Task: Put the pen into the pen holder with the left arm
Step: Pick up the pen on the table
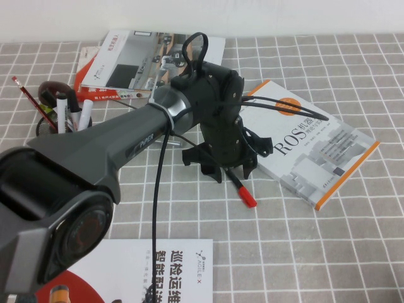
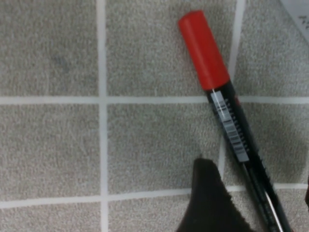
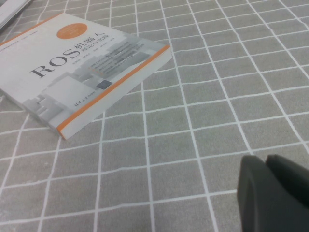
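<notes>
We see the left gripper (image 1: 221,169) low over the pen (image 2: 227,116), fingers spread apart astride its barrel. The pen lies flat on the tabletop (image 1: 328,252). The right gripper (image 3: 273,193) sits pinched together near the book (image 3: 82,72).

**Readable Text on the Table**

Read "ROS" in large dark letters, with Chinese characters beside it, on the white, orange-edged book (image 1: 319,151) (same cover seen from the right wrist view). Made out "AGILEX" with large Chinese characters on the booklet (image 1: 180,268) at the near edge. Spotted "PiPER" on the left arm (image 1: 145,142). Noted a barcode label, digits unreadable, on the pen (image 2: 227,111). Found red Chinese lettering, illegible, on the far magazine (image 1: 136,63).
</notes>
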